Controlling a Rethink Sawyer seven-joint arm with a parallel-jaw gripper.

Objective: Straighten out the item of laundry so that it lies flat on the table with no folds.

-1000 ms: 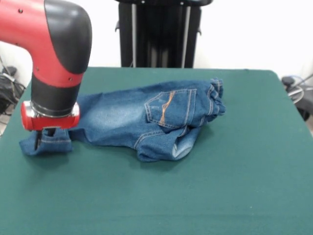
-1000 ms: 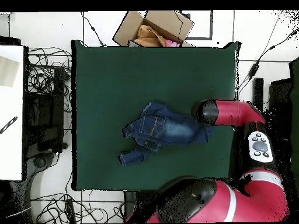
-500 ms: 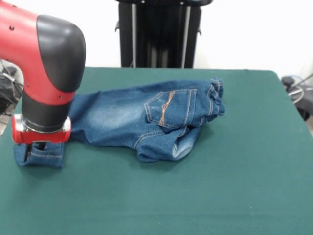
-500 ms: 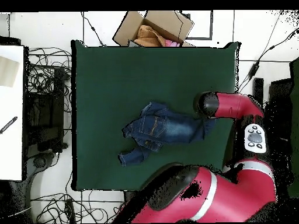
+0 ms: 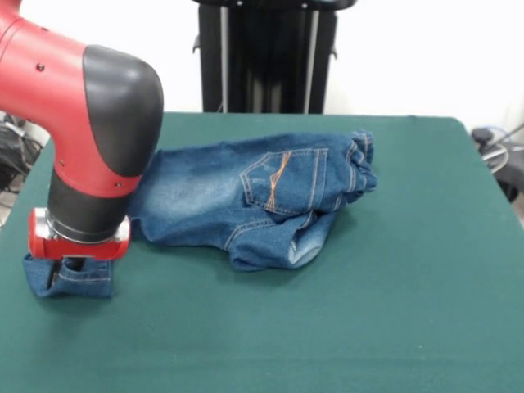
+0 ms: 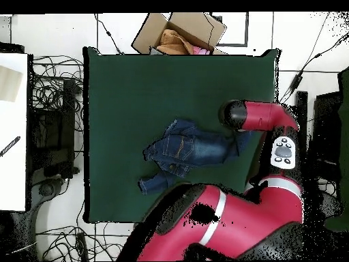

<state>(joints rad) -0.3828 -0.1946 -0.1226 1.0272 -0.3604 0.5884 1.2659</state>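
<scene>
The item of laundry (image 5: 254, 201), small blue jeans with orange stitching, lies crumpled across the middle of the green table (image 5: 393, 311). Its waist and pocket part is bunched at the right, and one leg is folded under at the front. The other leg stretches left to a hem under my gripper (image 5: 65, 268), which is shut on that hem right at the table top near the left edge. Seen from overhead, the jeans (image 6: 187, 150) lie mid-table (image 6: 136, 89), and the arm's wrist (image 6: 235, 114) covers the gripper and the leg's end.
A black stand (image 5: 266, 57) rises behind the table. An open cardboard box (image 6: 178, 33) with cloth in it sits past the table's top edge in the overhead view. Cables (image 6: 54, 102) and a white surface (image 6: 12, 129) lie to the left.
My gripper has pulled the leg hem left and toward the near edge, bending that leg's end round. The bunched waist end has stayed put.
</scene>
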